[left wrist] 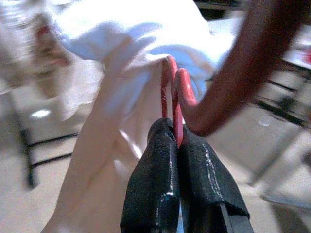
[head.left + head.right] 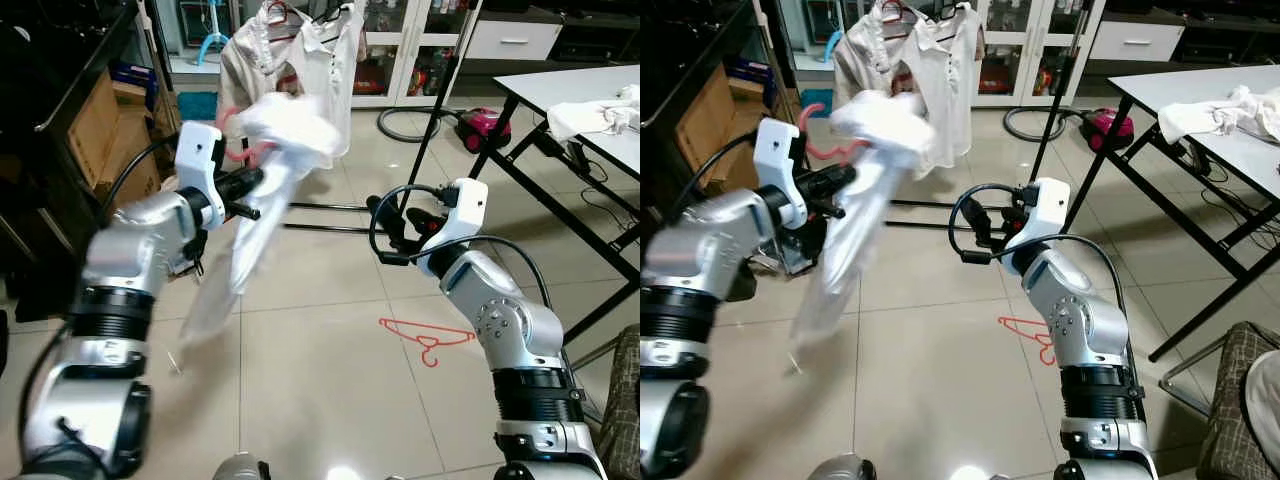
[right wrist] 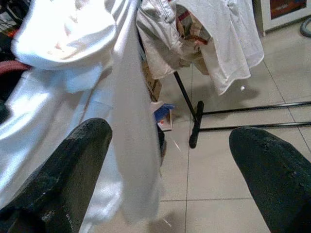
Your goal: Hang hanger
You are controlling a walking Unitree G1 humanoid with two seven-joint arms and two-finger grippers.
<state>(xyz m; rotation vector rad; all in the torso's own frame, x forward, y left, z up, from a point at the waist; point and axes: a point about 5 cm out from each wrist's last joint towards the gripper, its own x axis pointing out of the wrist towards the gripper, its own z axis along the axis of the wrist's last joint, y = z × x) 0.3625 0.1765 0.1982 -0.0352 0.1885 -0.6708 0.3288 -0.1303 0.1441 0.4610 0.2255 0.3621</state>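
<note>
A: Glossy beige tile floor [image 2: 320,330], black clothes rack [image 2: 440,90] with shirts behind.

B: Left gripper [image 1: 177,138] pinches a thin red hanger [image 1: 170,92] draped in limp white cloth [image 2: 260,190], held up mid-air; right gripper [image 3: 170,160] spread wide.

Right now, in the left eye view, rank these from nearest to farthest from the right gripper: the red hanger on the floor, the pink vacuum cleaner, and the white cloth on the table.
From the right gripper:
1. Red hanger, on the floor tiles just below the right arm.
2. Pink vacuum cleaner, on the floor beyond it, by the table leg.
3. White cloth, on the table at far right.
</note>
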